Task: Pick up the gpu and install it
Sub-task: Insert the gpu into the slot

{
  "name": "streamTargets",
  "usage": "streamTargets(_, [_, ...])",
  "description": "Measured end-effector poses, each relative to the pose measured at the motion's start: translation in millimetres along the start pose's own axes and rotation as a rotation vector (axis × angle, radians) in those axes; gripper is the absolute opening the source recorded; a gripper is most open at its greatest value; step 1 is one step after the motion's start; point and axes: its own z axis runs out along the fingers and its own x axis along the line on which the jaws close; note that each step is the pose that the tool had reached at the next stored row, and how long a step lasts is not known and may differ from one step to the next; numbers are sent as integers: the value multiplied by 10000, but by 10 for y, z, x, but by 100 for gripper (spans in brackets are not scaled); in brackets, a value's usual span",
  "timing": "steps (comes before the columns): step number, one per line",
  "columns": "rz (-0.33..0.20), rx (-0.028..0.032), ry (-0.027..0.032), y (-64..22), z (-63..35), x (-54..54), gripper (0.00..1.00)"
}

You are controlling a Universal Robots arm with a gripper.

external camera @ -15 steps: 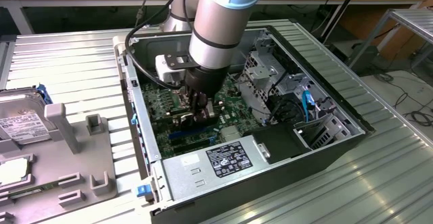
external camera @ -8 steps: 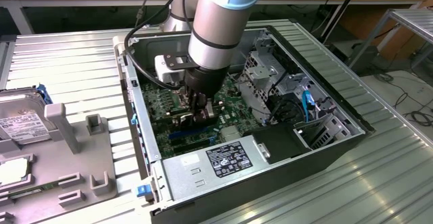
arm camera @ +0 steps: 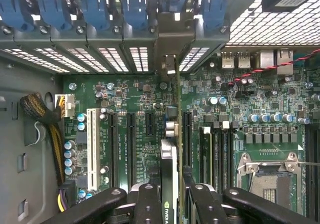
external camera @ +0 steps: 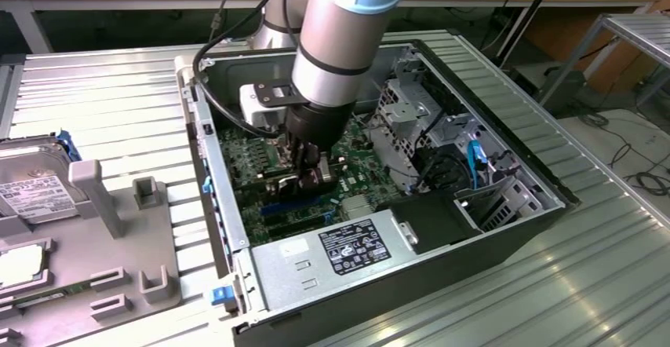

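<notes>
Where the arm reaches down into the open computer case (external camera: 492, 229), the gripper (external camera: 310, 176) sits low over the green motherboard (external camera: 362, 155), and its jaws are clamped on the gpu (external camera: 314, 173), which it holds on edge inside the case. In the wrist view the gripper (arm camera: 170, 194) has its black fingers (arm camera: 148, 204) pressed against either side of the card, and the gpu (arm camera: 169, 184) runs edge-on away from the camera, a thin dark slab with a green logo on its near edge, its silver bracket (arm camera: 172, 39) reaching the row of rear slot openings among the blue latches (arm camera: 135, 9). The card stands over the motherboard (arm camera: 130, 134) between the black expansion slots, just beside the long slot (arm camera: 187, 139); whether its connector edge is seated I cannot tell. A white slot (arm camera: 91, 149) lies farther off, and the empty processor socket (arm camera: 272, 174) sits on the other side. In the exterior view a grey holder tray (external camera: 125, 229) rests on the table (external camera: 586, 268) on the exterior view's left of the case, with a silver hard drive (external camera: 31, 182) held on it, and the power supply (external camera: 335, 257) fills the case's near end.
</notes>
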Motion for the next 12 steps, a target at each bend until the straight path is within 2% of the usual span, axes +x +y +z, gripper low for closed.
streamTargets(1, [7,-103,7,-2,-14,1,27])
streamTargets(2, [8,-139,8,-5,-15,1,27])
streamTargets(12, [65,-156,9,-16,-16,23,27])
